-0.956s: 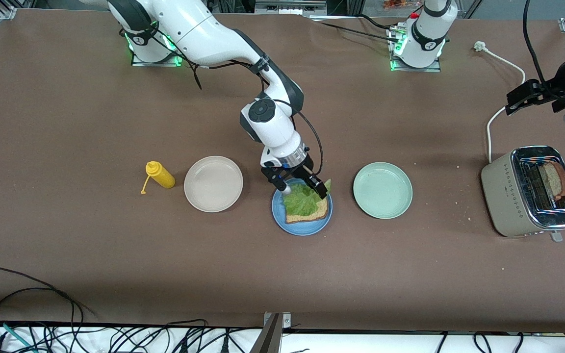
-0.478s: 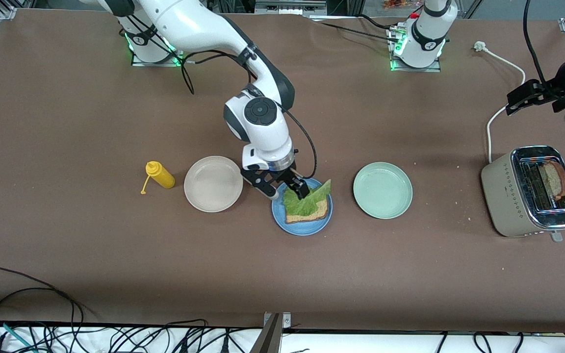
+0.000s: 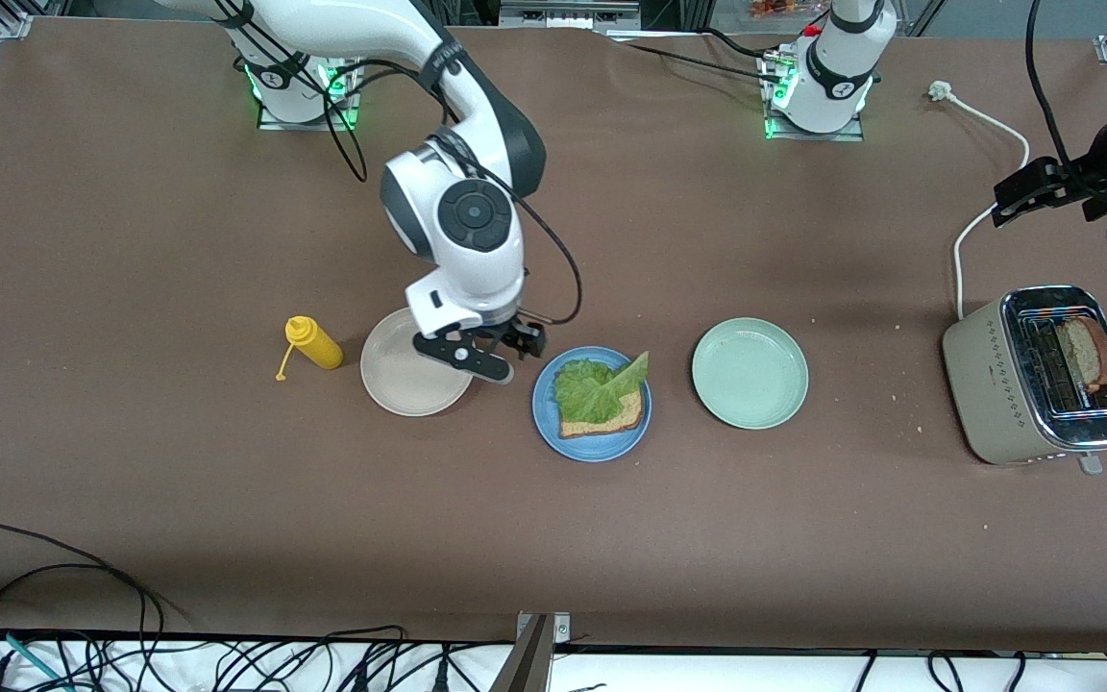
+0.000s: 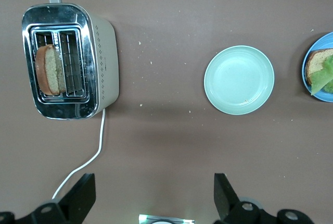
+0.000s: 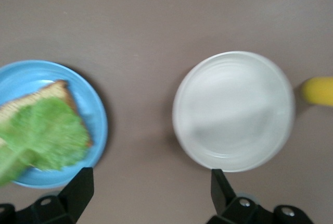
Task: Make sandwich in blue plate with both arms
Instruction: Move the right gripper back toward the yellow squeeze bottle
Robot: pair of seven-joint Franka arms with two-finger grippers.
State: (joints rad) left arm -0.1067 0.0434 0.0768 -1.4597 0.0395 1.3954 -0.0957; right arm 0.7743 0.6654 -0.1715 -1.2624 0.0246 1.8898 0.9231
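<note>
Your sandwich is half built; one bread slice lies flat in the blue plate with the lettuce leaf on top, one leaf corner poking past the rim toward the pale green plate; no top slice yet.

The second slice stands on edge in one slot of the toaster, at the left arm's end of the surface, well apart from the blue plate, with the pale green plate between them; its long axis runs along the slot, so my read is you'll want the tool fingers either side of its flat faces.

Left tool: fingers apart, nothing held; up in the air over bare surface near the toaster and its cable; it is the nearer arm to that slice by a wide margin.

Right tool: fingers apart, empty; it hangs over the rim of the beige plate, just beside the blue plate on the side toward the yellow bottle.

Likely next: right arm moves on toward the yellow bottle; left arm waits.
</note>
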